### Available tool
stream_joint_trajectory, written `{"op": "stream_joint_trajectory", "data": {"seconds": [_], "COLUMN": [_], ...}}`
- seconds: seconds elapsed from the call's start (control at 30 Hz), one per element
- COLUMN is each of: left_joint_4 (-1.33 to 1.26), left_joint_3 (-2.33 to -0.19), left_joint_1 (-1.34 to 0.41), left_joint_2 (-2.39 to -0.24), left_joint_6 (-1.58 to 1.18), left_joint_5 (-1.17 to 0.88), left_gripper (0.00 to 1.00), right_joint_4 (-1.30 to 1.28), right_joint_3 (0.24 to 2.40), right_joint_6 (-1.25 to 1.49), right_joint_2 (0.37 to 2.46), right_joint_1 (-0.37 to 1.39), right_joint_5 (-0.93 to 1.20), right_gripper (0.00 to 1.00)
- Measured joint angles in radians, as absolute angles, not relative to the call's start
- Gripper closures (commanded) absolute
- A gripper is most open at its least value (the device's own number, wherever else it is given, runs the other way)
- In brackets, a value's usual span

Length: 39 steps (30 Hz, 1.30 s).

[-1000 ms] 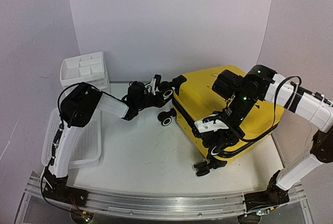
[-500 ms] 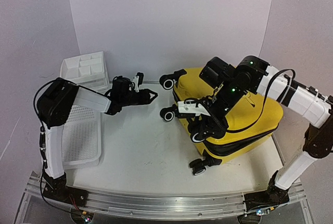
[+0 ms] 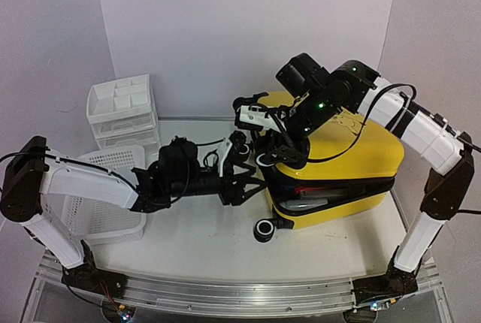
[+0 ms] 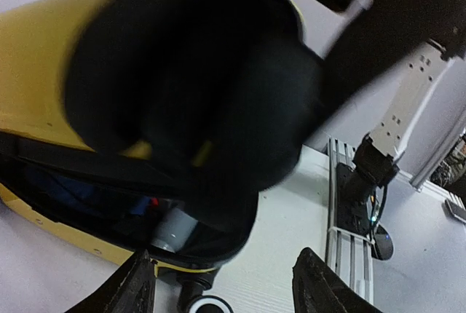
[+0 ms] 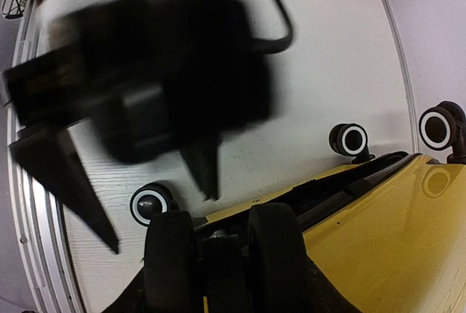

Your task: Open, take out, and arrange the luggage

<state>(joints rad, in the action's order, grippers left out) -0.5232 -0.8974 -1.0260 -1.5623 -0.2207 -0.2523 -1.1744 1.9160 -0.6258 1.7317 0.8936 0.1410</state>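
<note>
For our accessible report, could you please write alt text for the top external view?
A yellow suitcase lies partly open on a white table, the right hand gripping a wheel on its lid, while the open left hand reaches toward the gap.

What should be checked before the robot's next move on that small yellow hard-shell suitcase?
1. Small yellow hard-shell suitcase unzipped: ok, a gap shows between the halves.
2. Lid fully open: not ok, only partly raised.
3. Right gripper clamped on one of the lid's wheels: ok, as far as its wrist view shows.
4. Left gripper open, holding nothing, facing the gap: ok.
5. Contents within reach: cannot tell; only glimpses of red and blue items inside.
6. White mesh basket on the left arm's side: ok.
</note>
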Motion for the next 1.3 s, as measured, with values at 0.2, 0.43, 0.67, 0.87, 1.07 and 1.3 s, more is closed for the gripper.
{"op": "stream_joint_trajectory", "data": {"seconds": [0.2, 0.43, 0.67, 0.87, 1.07, 1.3], "left_joint_4": [-0.809, -1.157, -1.244, -1.253, -1.214, -1.207], "left_joint_3": [-0.761, -0.814, -0.963, -1.074, -1.132, -1.141], "left_joint_1": [-1.095, -1.095, -1.093, -1.083, -1.072, -1.073], "left_joint_2": [-1.628, -1.920, -2.038, -2.091, -2.111, -2.111], "left_joint_6": [-0.155, -0.212, -0.302, -0.352, -0.366, -0.371], "left_joint_5": [-0.192, -0.129, -0.076, -0.053, -0.061, -0.077], "left_gripper": [0.34, 0.41, 0.38, 0.37, 0.37, 0.34], "right_joint_4": [-1.169, -1.119, -1.050, -0.982, -1.039, -1.171], "right_joint_3": [1.967, 1.974, 1.943, 1.891, 1.870, 1.701], "right_joint_6": [-0.578, -0.512, -0.468, -0.299, -0.029, 0.076], "right_joint_2": [1.766, 1.770, 1.745, 1.704, 1.623, 1.324], "right_joint_1": [0.894, 0.896, 0.863, 0.849, 0.869, 0.869], "right_joint_5": [0.142, 0.142, 0.109, 0.068, 0.052, -0.205], "right_gripper": [1.00, 1.00, 0.72, 0.02, 0.02, 0.02]}}
